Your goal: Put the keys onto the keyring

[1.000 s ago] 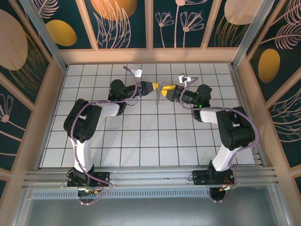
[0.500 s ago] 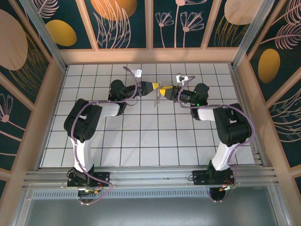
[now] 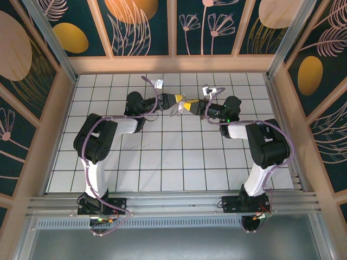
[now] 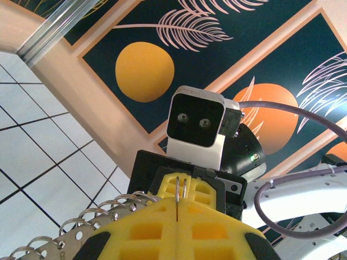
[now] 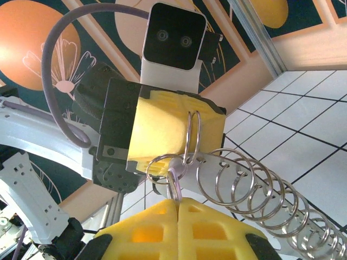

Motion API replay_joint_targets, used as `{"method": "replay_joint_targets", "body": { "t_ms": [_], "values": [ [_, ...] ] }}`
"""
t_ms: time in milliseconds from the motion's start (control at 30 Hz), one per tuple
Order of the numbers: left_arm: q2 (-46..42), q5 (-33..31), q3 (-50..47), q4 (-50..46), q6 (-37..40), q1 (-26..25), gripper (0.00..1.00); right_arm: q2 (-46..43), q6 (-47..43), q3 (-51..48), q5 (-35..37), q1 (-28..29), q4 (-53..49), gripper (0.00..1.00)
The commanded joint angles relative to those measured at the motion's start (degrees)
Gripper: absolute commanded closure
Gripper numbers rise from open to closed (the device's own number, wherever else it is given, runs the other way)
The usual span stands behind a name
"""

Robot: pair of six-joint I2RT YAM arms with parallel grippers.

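Left gripper (image 3: 179,101): jaws pressed together on the keyring (image 5: 190,138), held edge-on above the far tiles. Right gripper (image 3: 186,105): jaws clamped on a thin silver wire ring from a pale perforated bar. Fingertips almost meet. Tiled floor (image 3: 162,157) lies open nearside, with the walls well apart.

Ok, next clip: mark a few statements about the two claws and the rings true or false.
1. The left yellow-padded claw and the right yellow-padded claw meet over the far rows of the white tiled table. True.
2. The right claw stands wide open. False: its pads are pressed together.
3. A thin silver wire loop sticks out between the left claw's shut pads. True.
4. The left claw is parked beside its base at the near edge. False: it reaches out to the far tiles.
5. Silver wire rings sit in a row along a pale perforated bar. True.
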Motion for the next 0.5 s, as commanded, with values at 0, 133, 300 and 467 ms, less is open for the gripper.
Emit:
{"method": "replay_joint_targets", "body": {
  "t_ms": [0,133,300,467],
  "values": [
    [0.2,0.3,0.1,3.7,-0.4,-0.3,1.0,-0.4,-1.1,0.4,-1.6,0.0,1.0,1.0],
    [0.1,0.3,0.1,3.7,-0.3,-0.3,1.0,-0.9,-2.5,-0.2,-2.3,-0.7,-0.9,1.0],
    [0.1,0.2,0.1,3.6,-0.3,-0.3,1.0,-1.1,-4.6,-0.3,-2.9,-1.2,-4.1,1.0],
    [0.2,0.2,0.1,3.7,-0.4,-0.2,1.0,-1.0,-5.0,-0.1,-3.0,-1.1,-5.1,1.0]
  ]
}}
